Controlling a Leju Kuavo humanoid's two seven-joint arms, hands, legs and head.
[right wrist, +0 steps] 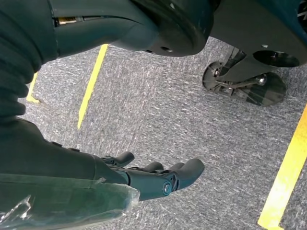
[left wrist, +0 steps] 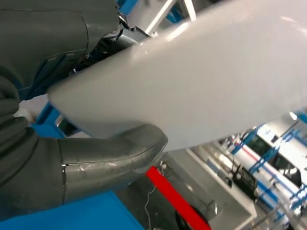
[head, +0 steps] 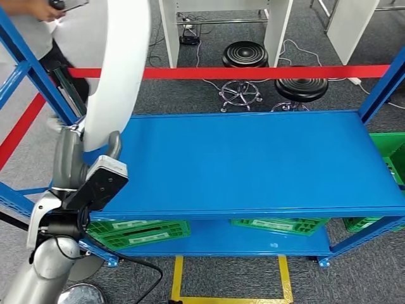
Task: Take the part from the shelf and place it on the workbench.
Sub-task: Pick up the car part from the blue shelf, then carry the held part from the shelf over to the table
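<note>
- The left hand [head: 78,155] grips a long, curved white part [head: 119,63], held above the left end of the blue shelf [head: 248,164]; the part rises up and out of the top of the head view.
- In the left wrist view the thick grey thumb [left wrist: 112,155] presses against the underside of the smooth white part [left wrist: 203,81], with the darker fingers closed over its other face.
- The right hand [right wrist: 159,177] hangs over grey carpet marked with yellow tape lines [right wrist: 90,84]; its fingers are extended and slightly apart, holding nothing.
- Green crates [head: 138,233] sit on the lower shelf level; pale labels show on their sides, but the writing is too small to read.
- No brand or text can be seen on the part.
- A red bar [head: 257,72] crosses behind the shelf, with two black stools [head: 244,56] on the floor beyond it.
- A person [head: 33,25] stands at the far left, past the shelf.
</note>
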